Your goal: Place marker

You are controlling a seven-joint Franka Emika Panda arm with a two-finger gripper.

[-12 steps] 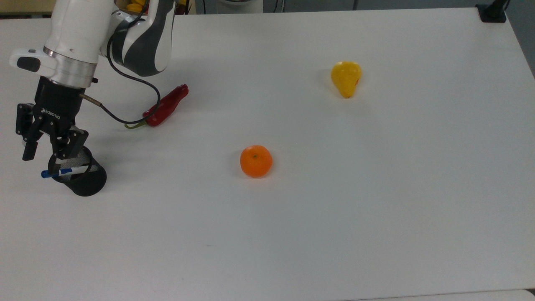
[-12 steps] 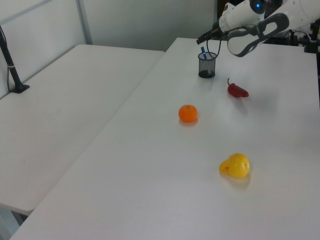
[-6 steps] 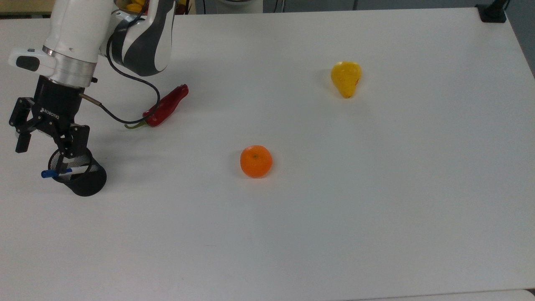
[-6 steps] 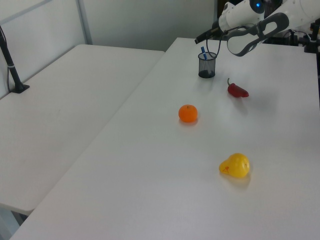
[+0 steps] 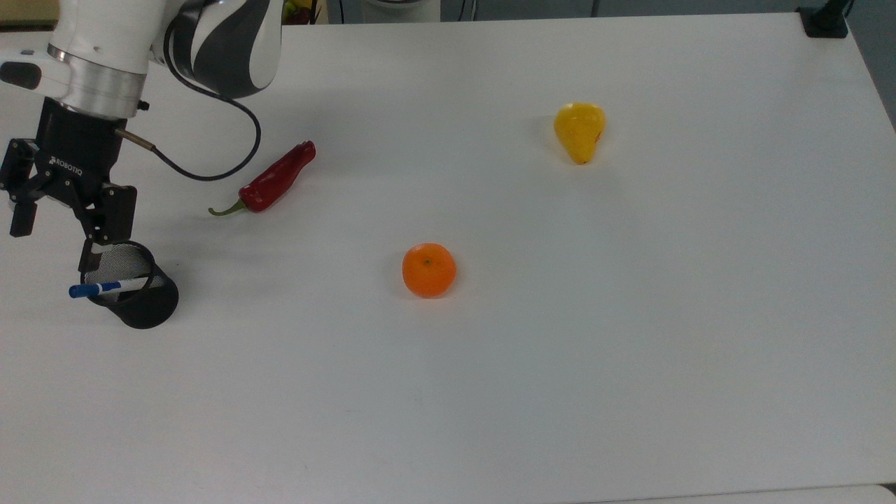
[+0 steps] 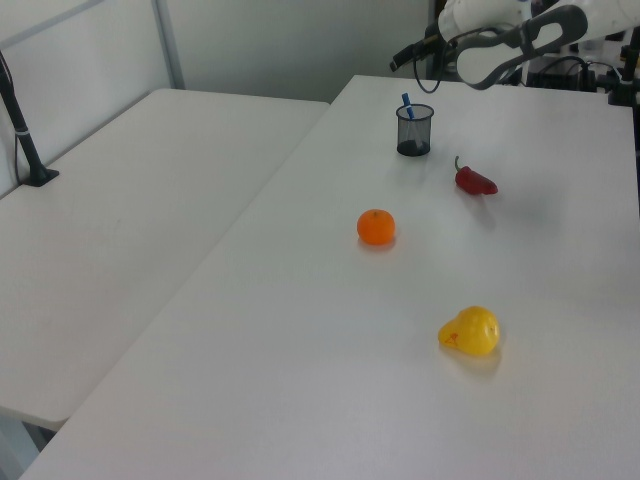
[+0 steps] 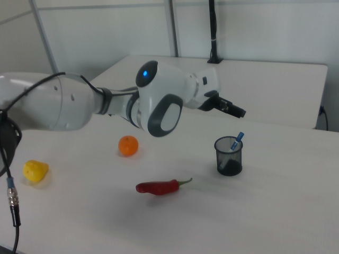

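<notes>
A white table carries a chili, an orange and a pear. The marker leans inside the black mesh cup, blue cap over the rim. The gripper hangs above it, fingers spread and empty. A straight upward retreat should avoid clipping the cup.

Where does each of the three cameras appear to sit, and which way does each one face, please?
Top view: high above the table, looking steeply down; the hand hangs open above the mesh cup at the top view's left.
Left view: beyond the table's far end, looking along it toward the arm; pear nearest.
Right view: beside the robot's base, looking across; the arm fills the right view's left.
All three share the cup holding the marker, the chili and the orange.
</notes>
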